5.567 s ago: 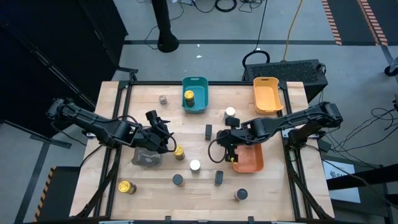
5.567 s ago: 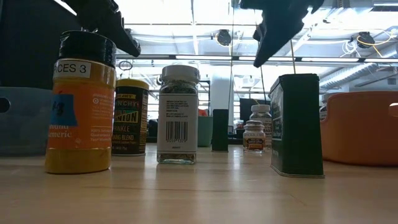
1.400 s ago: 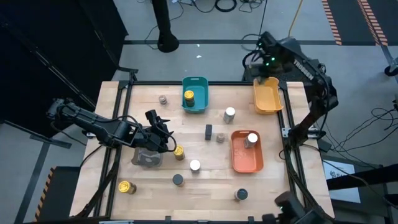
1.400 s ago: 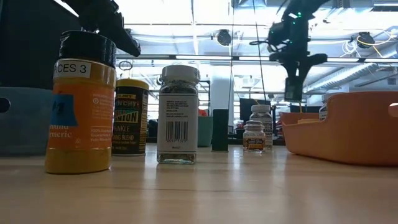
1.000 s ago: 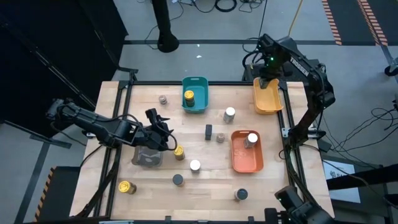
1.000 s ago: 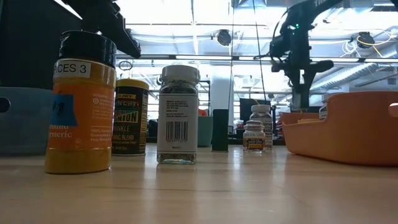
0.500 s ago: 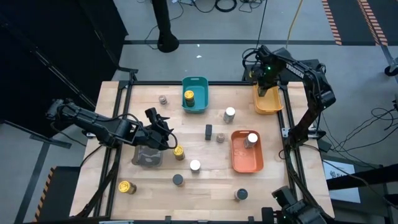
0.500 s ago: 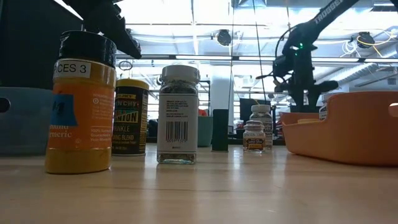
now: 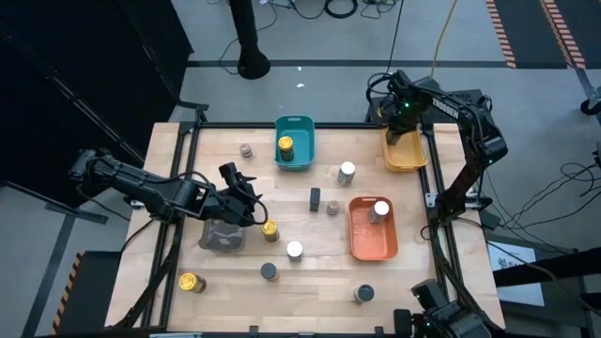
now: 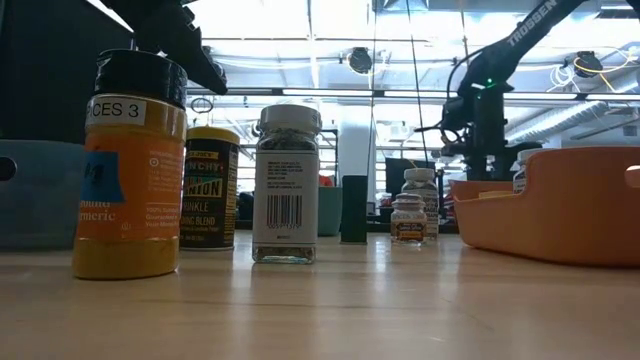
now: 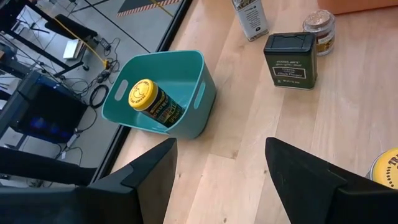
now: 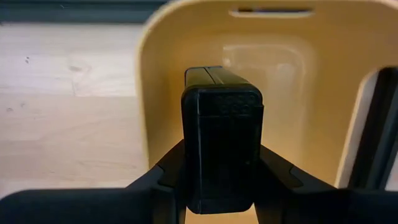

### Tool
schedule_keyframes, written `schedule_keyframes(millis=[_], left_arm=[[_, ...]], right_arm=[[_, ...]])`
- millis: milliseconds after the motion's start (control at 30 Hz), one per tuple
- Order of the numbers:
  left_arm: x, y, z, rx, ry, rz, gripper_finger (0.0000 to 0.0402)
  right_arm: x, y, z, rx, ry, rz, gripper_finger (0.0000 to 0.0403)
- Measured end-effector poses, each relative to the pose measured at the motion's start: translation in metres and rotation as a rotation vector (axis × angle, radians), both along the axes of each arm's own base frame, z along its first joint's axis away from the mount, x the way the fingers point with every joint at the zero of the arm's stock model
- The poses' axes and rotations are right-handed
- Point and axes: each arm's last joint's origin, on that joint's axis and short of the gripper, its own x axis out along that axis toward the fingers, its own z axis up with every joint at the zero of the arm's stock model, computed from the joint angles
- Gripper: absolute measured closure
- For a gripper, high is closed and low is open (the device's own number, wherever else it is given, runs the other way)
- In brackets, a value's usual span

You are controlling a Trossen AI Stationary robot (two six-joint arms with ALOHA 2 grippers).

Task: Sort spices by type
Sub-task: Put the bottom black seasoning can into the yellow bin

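Observation:
My right gripper (image 9: 401, 129) is over the yellow tray (image 9: 413, 155) at the table's far right, shut on a slim black spice tin (image 12: 222, 137). My left gripper (image 9: 246, 202) is open and empty above the table's left middle, beside the grey tray (image 9: 221, 239); its fingers are spread in the left wrist view (image 11: 217, 180). A yellow-topped jar (image 9: 286, 145) lies in the teal tray (image 9: 302, 125). A white-topped jar (image 9: 380, 209) stands in the orange tray (image 9: 366, 246). Several more jars stand on their bases on the wood. My right gripper pinches the black tin's two opposite broad sides (image 12: 186, 155) between its two fingers (image 12: 166, 173). The fingers point down from above. The tin hangs upright, its perforated top (image 12: 229, 102) toward the wrist, inside the yellow tray's walls. I cannot tell whether its bottom touches the tray floor.
Loose on the wood are a white-topped jar (image 9: 346, 172), a black tin (image 9: 315, 198), a small jar (image 9: 332, 207), a yellow-topped jar (image 9: 270, 230), a white-topped jar (image 9: 295, 250), a dark jar (image 9: 269, 271), a yellow-topped jar (image 9: 192, 282) and grey-topped jars (image 9: 363, 294) (image 9: 246, 150).
My right gripper has come down with the black tin, from above the table's far right edge toward the yellow tray and a little toward the near edge. It stays shut on the tin.

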Motion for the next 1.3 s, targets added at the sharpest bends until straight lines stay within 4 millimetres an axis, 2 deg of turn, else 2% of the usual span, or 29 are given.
schedule_keyframes(millis=[67,233,333,733,1300], left_arm=[[0.0,0.0,0.0,0.0,0.0,0.0,0.015],[0.0,0.0,0.0,0.0,0.0,-0.001,0.015],[0.0,-0.0001,0.0,-0.002,0.001,-0.002,0.015],[0.0,-0.0001,-0.0001,-0.004,0.001,-0.003,0.015],[0.0,-0.0001,-0.0001,-0.003,0.001,-0.003,0.015]], right_arm=[[0.0012,-0.0005,0.0002,-0.01,-0.005,0.003,0.0294],[0.0024,0.0003,0.0002,-0.008,-0.003,0.009,0.025],[0.0025,0.0003,0.0002,-0.009,-0.002,0.016,0.0242],[0.0018,0.0013,0.0001,0.0,0.008,0.032,0.0255],[0.0057,0.003,0.0003,-0.011,0.023,0.225,0.0268]])
